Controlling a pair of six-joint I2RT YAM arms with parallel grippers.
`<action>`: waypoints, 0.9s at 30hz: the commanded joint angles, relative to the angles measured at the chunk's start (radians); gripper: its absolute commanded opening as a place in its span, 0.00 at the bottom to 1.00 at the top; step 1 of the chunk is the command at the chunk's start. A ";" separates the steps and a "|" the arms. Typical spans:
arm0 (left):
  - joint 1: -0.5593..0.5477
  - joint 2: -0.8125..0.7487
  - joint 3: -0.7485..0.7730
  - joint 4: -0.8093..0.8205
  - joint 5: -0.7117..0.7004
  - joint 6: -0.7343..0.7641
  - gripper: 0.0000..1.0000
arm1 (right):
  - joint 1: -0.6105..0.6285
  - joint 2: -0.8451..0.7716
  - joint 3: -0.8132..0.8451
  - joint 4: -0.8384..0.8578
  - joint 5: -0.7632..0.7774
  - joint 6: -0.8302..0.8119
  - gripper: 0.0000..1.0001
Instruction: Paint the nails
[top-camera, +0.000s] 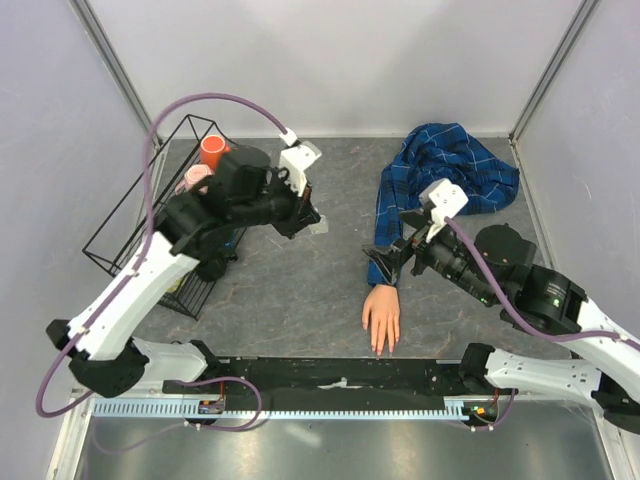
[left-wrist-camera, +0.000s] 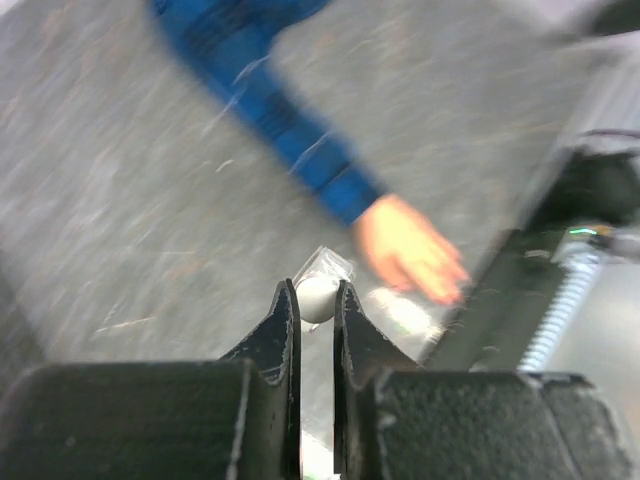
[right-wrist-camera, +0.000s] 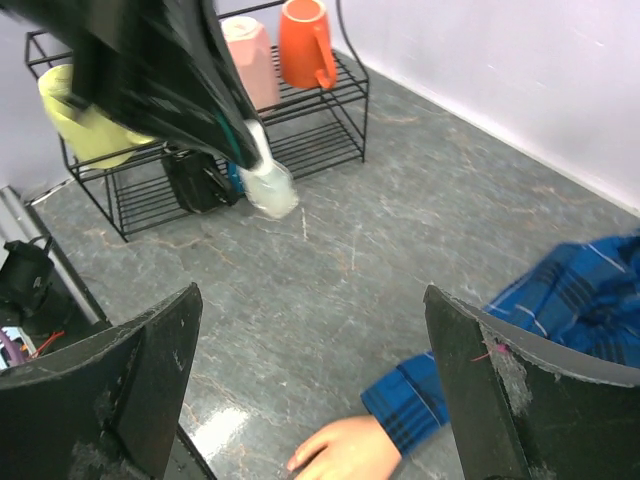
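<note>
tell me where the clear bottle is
The clear bottle is near the middle in the top view, clamped in the left tool beside the wire rack.

Wire rack (right-wrist-camera: 320, 135) — orange mug (right-wrist-camera: 303, 40), pink mug (right-wrist-camera: 250, 60), yellow mug (right-wrist-camera: 75, 125) inside.

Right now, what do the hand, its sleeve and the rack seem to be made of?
The hand: smooth peach plastic or rubber, probably; one even colour throughout. The sleeve: soft woven cloth, blue plaid; it lies in folds. The rack: thin black metal wire, likely coated; open grid of bars.
</note>
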 joint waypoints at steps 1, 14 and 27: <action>-0.003 0.044 -0.189 0.106 -0.351 0.092 0.02 | 0.000 -0.068 -0.044 -0.017 0.094 0.047 0.98; -0.001 0.082 -0.696 0.730 -0.504 -0.090 0.02 | -0.001 -0.213 -0.139 -0.109 0.160 0.159 0.98; 0.000 0.194 -0.845 1.033 -0.565 -0.145 0.02 | -0.001 -0.365 -0.153 -0.106 0.210 0.204 0.98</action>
